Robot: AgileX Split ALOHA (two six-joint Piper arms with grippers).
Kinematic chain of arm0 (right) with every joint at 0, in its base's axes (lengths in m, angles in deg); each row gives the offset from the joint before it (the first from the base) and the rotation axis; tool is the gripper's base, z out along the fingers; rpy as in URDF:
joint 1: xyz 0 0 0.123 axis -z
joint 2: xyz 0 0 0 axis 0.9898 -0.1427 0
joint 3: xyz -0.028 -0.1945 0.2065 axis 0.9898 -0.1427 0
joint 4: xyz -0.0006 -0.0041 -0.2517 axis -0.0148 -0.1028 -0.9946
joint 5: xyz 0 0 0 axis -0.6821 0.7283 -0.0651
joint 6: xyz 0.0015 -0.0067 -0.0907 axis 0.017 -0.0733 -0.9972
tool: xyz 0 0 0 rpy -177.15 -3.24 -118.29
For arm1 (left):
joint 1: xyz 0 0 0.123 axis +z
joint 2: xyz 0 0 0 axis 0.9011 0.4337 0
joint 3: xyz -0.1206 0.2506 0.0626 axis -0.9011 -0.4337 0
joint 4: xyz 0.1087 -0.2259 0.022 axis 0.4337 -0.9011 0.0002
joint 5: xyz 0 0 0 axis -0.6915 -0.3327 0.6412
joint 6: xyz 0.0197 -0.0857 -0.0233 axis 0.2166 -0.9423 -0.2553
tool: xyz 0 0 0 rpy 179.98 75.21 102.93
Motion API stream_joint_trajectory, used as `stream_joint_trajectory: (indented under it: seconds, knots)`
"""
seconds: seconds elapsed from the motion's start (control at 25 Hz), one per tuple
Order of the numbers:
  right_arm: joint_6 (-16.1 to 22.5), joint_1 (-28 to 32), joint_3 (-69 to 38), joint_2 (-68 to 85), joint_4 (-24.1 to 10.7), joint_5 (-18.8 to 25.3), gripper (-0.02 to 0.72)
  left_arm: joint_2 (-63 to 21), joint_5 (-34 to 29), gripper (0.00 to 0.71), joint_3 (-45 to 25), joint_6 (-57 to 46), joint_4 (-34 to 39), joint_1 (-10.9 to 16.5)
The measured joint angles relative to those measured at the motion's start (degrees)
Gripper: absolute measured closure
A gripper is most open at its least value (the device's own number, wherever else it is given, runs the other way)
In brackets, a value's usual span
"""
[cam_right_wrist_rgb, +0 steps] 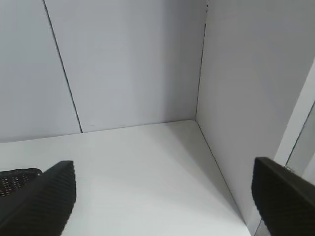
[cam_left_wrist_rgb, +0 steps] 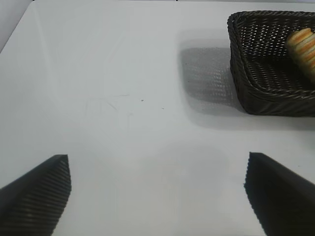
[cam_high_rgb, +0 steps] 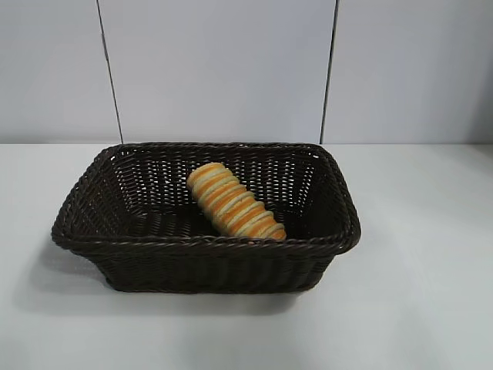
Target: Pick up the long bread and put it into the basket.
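The long bread [cam_high_rgb: 235, 200], ridged with orange, tan and pale-green stripes, lies aslant inside the dark-brown wicker basket [cam_high_rgb: 92, 196] at the middle of the white table. Neither arm shows in the exterior view. In the left wrist view my left gripper [cam_left_wrist_rgb: 157, 169] hangs open over bare table, apart from the basket [cam_left_wrist_rgb: 256, 93], with one end of the bread [cam_left_wrist_rgb: 302, 44] showing inside it. In its own wrist view my right gripper [cam_right_wrist_rgb: 162, 177] is open over bare table near the wall corner, and a bit of the basket rim [cam_right_wrist_rgb: 17, 174] shows beside one finger. Nothing is held.
Pale wall panels [cam_high_rgb: 219, 69] close the table's back. In the right wrist view a side wall [cam_right_wrist_rgb: 256, 83] meets the back wall at a corner. White tabletop [cam_high_rgb: 416, 293] spreads on all sides of the basket.
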Motion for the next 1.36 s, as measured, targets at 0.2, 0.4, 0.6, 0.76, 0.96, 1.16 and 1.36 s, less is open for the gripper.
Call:
stream_joint_trajectory:
  seconds: [0.2, 0.4, 0.6, 0.76, 0.96, 1.16, 1.36]
  knots:
    - [0.0, 0.0, -9.5, 5.3, 0.5, 0.0, 0.008, 0.0, 0.0, 0.016, 0.0, 0.0, 0.0, 0.0]
    - [0.0, 0.0, -16.0, 8.3, 1.1, 0.0, 0.008, 0.0, 0.0, 0.016, 0.0, 0.0, 0.0, 0.0]
    - [0.0, 0.0, -20.3, 8.4, 1.7, -0.1, 0.008, 0.0, 0.0, 0.016, 0.0, 0.0, 0.0, 0.0]
    - [0.0, 0.0, -24.0, 8.4, 2.2, -0.1, 0.008, 0.0, 0.0, 0.016, 0.0, 0.0, 0.0, 0.0]
    - [0.0, 0.0, -26.0, 8.4, 2.5, -2.9, 0.008, 0.0, 0.0, 0.016, 0.0, 0.0, 0.0, 0.0]
    - [0.0, 0.0, -26.3, 8.4, 2.6, -3.4, 0.008, 0.0, 0.0, 0.016, 0.0, 0.0, 0.0, 0.0]
    - [0.0, 0.0, -26.3, 8.4, 2.6, -3.8, 0.008, 0.0, 0.0, 0.016, 0.0, 0.0, 0.0, 0.0]
